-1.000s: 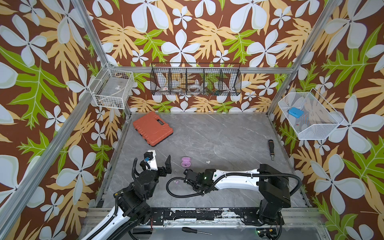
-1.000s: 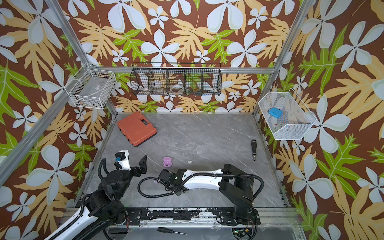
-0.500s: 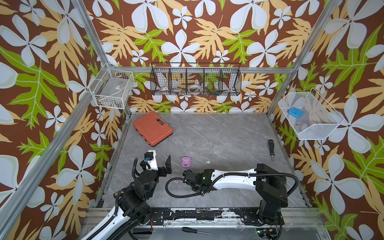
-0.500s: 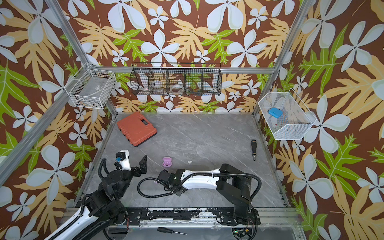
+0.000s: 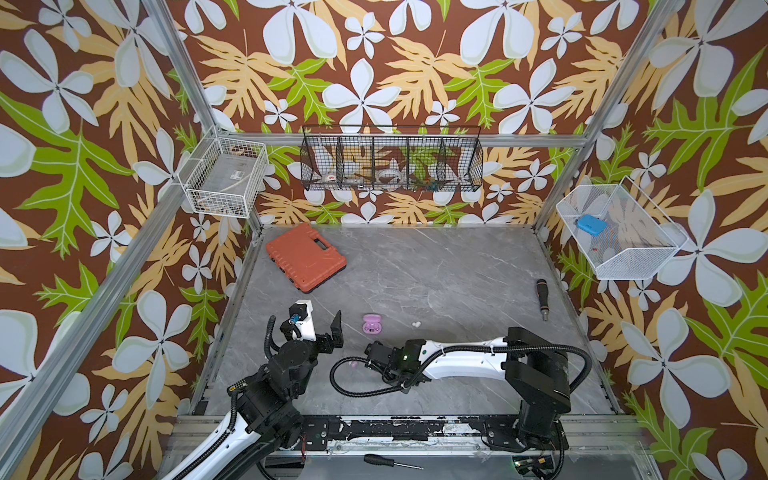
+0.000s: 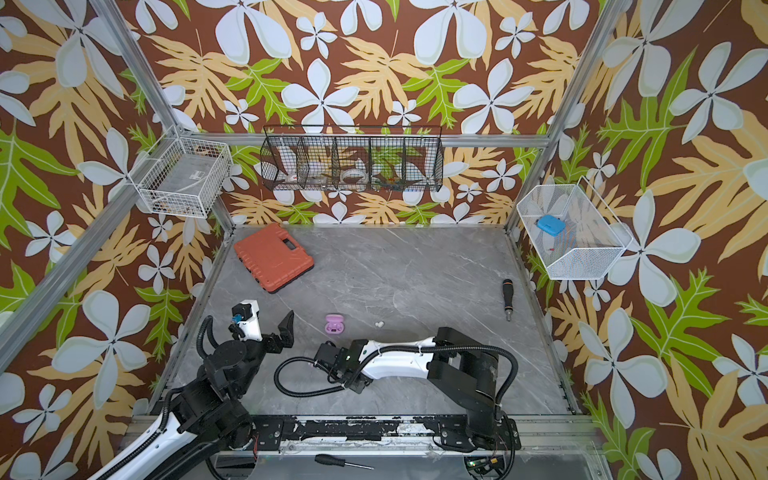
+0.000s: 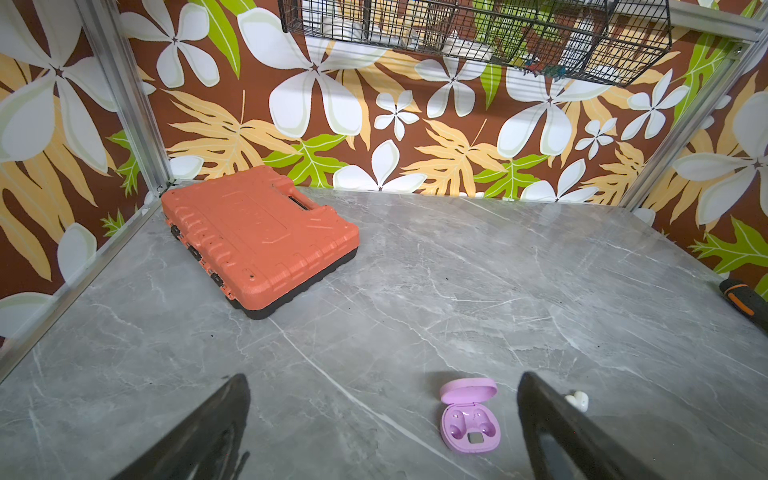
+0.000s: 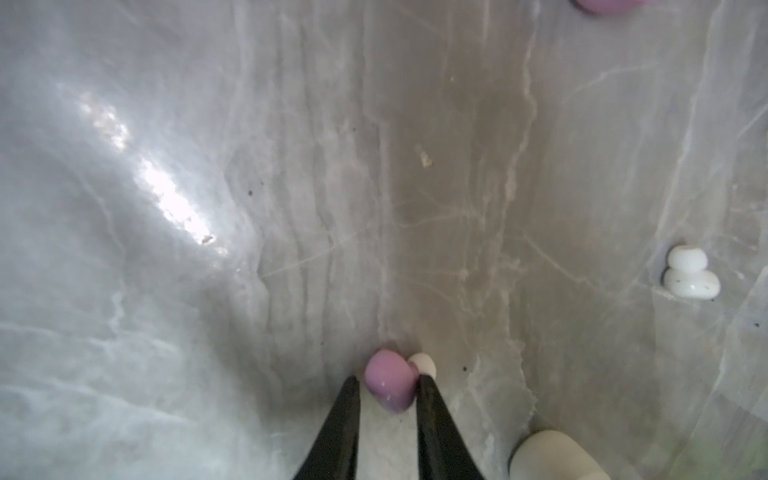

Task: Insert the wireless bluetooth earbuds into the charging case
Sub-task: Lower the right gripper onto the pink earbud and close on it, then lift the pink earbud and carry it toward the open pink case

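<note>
Right gripper (image 8: 387, 379) stands narrow around a lilac earbud (image 8: 387, 388), seemingly touching it, grip uncertain; left gripper (image 7: 382, 377) spread wide, empty.

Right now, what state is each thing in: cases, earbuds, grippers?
Lilac charging case: open, lid raised.
Orange tool case: closed, lying flat.
Right gripper: jaws narrow around the lilac earbud on the table; firm grip unclear.
White earbud: loose on the table.
Left gripper: open, empty.

Lilac charging case (image 7: 469, 424); lilac earbud (image 8: 388, 384); white earbud (image 8: 692, 284); orange toolbox (image 5: 305, 259); grey marbled table (image 5: 436, 266).
</note>
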Robot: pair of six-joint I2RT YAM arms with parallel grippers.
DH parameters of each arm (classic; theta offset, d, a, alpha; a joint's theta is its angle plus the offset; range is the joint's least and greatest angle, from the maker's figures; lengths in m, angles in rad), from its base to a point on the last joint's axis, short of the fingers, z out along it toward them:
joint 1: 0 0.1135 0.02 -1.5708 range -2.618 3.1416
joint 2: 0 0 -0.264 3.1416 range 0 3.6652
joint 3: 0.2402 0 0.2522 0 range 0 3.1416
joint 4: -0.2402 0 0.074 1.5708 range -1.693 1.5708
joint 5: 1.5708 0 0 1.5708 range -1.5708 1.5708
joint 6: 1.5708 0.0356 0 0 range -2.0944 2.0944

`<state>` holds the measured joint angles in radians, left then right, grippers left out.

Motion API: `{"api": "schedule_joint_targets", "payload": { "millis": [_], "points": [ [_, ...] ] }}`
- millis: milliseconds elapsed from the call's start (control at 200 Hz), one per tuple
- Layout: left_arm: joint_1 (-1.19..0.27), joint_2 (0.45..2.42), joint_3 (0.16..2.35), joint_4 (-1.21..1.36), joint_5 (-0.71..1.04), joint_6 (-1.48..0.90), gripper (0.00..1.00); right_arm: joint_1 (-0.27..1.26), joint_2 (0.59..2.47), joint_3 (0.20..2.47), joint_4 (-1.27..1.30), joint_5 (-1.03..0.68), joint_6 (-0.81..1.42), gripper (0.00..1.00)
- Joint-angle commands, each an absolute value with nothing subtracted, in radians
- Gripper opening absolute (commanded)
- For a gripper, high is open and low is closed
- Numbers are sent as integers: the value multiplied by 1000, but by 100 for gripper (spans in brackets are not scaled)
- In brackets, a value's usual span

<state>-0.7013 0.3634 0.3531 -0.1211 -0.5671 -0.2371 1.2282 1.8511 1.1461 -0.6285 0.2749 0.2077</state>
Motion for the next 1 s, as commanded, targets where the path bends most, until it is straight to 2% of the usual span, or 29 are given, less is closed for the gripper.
{"api": "schedule_joint_targets", "payload": {
  "millis": [0,996],
  "points": [
    [-699,365,352,-91,-568,-234,100,1228,1857,1146,-646,294,201,24],
    [-700,356,349,-87,-554,-228,100,1227,1888,1177,-662,347,183,18]
  ]
}}
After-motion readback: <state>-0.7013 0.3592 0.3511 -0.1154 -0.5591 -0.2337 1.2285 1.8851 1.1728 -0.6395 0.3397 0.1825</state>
